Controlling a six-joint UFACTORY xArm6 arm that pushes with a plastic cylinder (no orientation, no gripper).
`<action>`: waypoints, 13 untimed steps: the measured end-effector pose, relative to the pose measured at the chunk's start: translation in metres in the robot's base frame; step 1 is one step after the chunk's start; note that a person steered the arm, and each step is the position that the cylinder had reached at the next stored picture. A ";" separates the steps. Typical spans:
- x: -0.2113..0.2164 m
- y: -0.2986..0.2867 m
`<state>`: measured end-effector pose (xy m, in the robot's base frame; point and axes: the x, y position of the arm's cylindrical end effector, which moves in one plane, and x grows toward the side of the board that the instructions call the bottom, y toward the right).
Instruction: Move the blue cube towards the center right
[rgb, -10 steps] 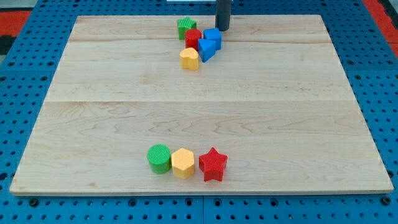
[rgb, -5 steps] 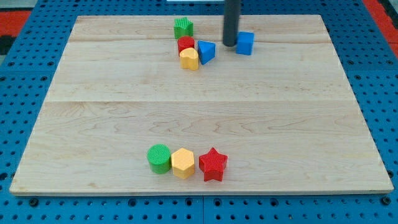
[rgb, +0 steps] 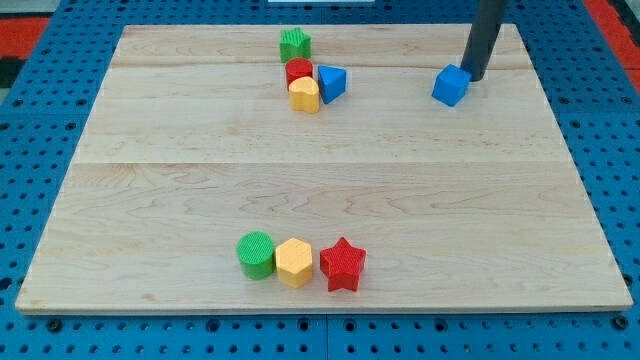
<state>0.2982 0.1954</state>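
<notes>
The blue cube (rgb: 451, 86) lies near the view's top right on the wooden board (rgb: 320, 190). My tip (rgb: 475, 77) is at the cube's upper right corner, touching or almost touching it. The dark rod rises from there out of the view's top.
Near the view's top centre stand a green star-like block (rgb: 295, 44), a red block (rgb: 299, 71), a yellow heart-shaped block (rgb: 305, 95) and a blue triangular block (rgb: 332, 81). Near the bottom a green cylinder (rgb: 256, 254), a yellow hexagon (rgb: 294, 262) and a red star (rgb: 343, 264) stand in a row.
The blue cube has slid from the top-centre cluster to the right and slightly down, turning a little. My tip moved right with it, passing from the cube's left to its upper right.
</notes>
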 end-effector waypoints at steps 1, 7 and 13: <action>-0.010 -0.001; 0.061 -0.106; 0.084 -0.054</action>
<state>0.3821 0.1413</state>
